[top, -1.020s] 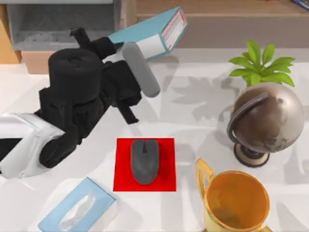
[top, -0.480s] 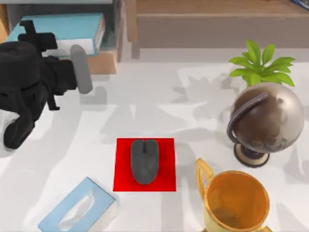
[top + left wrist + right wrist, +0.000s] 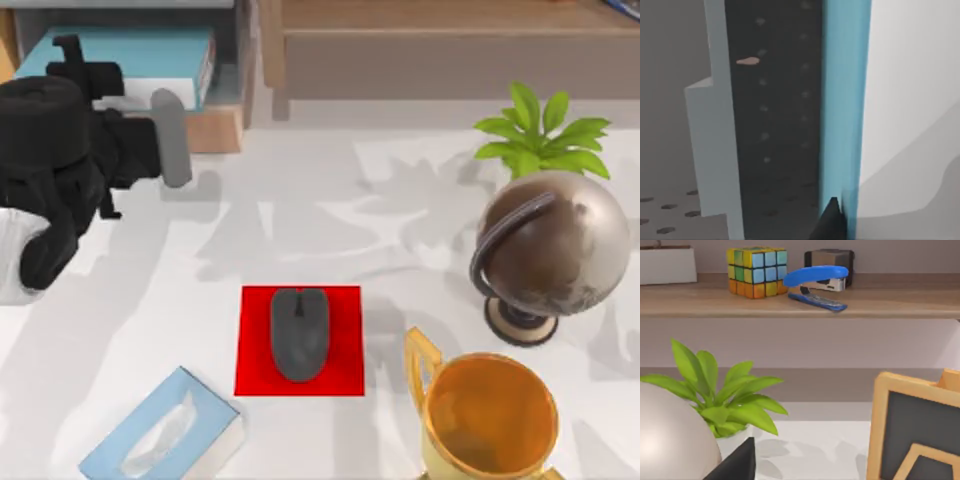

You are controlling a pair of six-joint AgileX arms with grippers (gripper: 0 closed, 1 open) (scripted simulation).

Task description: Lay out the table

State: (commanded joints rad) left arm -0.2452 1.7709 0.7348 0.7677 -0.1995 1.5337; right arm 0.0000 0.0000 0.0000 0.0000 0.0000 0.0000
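L arm sits at the top view's far left, black wrist bulk over the table (image 3: 330, 210) edge, reaching toward the wooden shelf unit (image 3: 225, 125) at the back-left. L gripper (image 3: 75, 55) is up against the light-blue book (image 3: 150, 55), which lies flat in the shelf's grey compartment. Can't tell whether its fingers are spread or closed on the book: the wrist hides them from above, and the L wrist view gives just a dark fingertip (image 3: 832, 220) against the book's blue edge (image 3: 840, 100), grey perforated compartment wall beside it. A grey cylinder part (image 3: 172, 138) of the arm sticks out over the table near the shelf's front.

R arm: its wrist cam looks across the table; one dark fingertip (image 3: 737, 462) shows low in that view, state can't be told.

Table is broad, plain white, takes up most of the top view. At centre-front a red square mat (image 3: 300, 340) w/ a dark grey mouse (image 3: 299, 333) on it. Front-left, a light-blue tissue box (image 3: 165, 430), angled. Right side: brown globe (image 3: 550, 250) on a stand, green plant (image 3: 540, 130) just behind it, gold trophy cup (image 3: 490, 415) in front. R wrist view also has a back shelf w/ a colour cube (image 3: 756, 271), a blue stapler (image 3: 817, 282), and a wood-framed dark board (image 3: 915, 432).
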